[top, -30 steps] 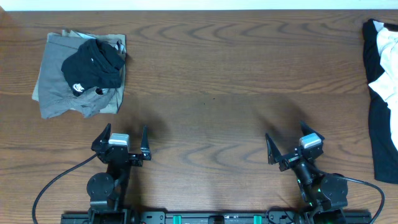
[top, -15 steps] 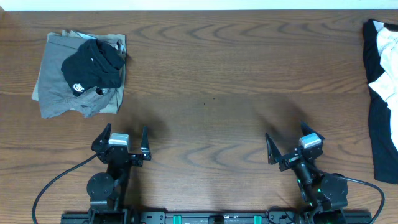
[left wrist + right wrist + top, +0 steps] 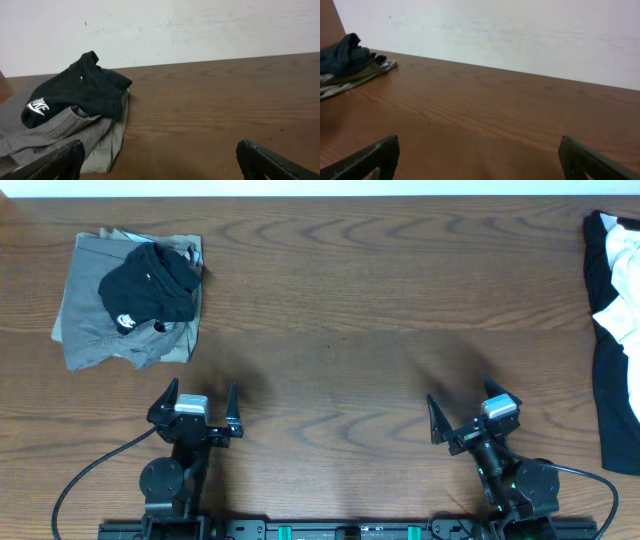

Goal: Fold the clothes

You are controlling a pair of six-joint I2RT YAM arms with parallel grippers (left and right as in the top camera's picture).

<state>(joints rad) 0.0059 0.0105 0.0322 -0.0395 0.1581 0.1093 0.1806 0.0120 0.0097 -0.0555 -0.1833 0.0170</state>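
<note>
The clothes (image 3: 130, 300) lie crumpled; I think folding is not begun. Left end effector (image 3: 200, 392) and right end effector (image 3: 460, 396) stand open, empty.

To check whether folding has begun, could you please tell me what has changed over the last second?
Nothing visibly changed. The left gripper and right gripper stay open and empty at the near edge; the black garment still lies on the grey shorts, and the black-and-white garments remain at the table's right side.
</note>
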